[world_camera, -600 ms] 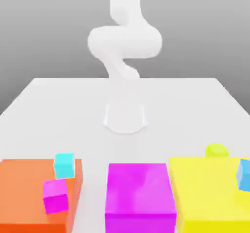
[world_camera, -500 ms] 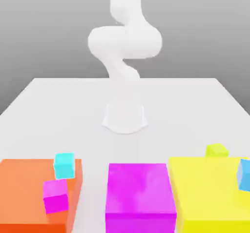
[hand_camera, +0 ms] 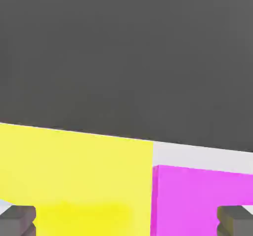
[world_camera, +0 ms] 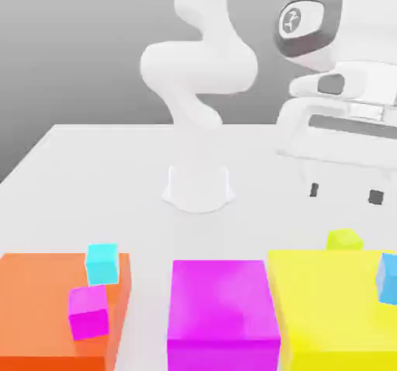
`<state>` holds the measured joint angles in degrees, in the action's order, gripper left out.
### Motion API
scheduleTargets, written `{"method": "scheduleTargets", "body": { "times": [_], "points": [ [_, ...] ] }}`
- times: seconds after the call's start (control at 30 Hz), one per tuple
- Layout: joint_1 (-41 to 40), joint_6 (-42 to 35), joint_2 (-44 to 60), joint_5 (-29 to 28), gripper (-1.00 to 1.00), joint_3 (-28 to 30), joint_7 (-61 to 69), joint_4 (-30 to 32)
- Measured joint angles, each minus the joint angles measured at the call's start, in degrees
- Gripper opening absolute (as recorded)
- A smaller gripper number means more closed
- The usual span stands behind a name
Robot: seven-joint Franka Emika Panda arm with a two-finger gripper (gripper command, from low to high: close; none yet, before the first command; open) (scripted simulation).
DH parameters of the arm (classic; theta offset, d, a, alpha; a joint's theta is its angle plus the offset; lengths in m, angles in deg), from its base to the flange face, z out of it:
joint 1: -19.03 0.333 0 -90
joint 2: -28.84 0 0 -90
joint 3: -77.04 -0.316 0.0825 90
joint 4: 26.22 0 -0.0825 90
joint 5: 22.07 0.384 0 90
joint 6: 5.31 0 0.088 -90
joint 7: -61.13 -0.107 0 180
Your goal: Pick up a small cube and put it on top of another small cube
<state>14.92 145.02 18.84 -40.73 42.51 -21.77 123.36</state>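
Note:
A small lime cube [world_camera: 343,240] rests on the table just behind the big yellow block [world_camera: 333,307]. My gripper [world_camera: 345,194] hangs above it, open, with its two dark fingertips [world_camera: 313,189] wide apart and nothing between them. Other small cubes are a cyan one [world_camera: 102,263] and a magenta one [world_camera: 88,311] on the orange block [world_camera: 39,299], and a blue one [world_camera: 388,278] on the yellow block at the exterior view's right edge. In the hand view the open gripper [hand_camera: 126,221] looks over the yellow block [hand_camera: 74,176] and the magenta block [hand_camera: 202,200].
Three big blocks line the table's front: orange, magenta [world_camera: 223,311] and yellow. The arm's white base [world_camera: 199,185] stands mid-table behind them. White tabletop [world_camera: 93,191] lies between the base and the blocks.
The hand has swung into the exterior view at the right and now hangs over the lime cube. None of the cubes has moved.

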Motion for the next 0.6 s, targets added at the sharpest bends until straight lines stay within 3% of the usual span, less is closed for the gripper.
{"method": "scheduleTargets", "body": {
  "times": [0.2, 0.4, 0.6],
  "points": [
    [5.50, 5.97, 9.04, -1.35, 0.00, -4.99, -7.84, 5.37],
    [10.78, 12.52, 14.25, 7.20, 0.00, -9.27, -7.68, 10.15],
    [15.74, 15.89, 19.84, -2.87, 0.00, -2.14, -15.66, 8.59]
  ]
}}
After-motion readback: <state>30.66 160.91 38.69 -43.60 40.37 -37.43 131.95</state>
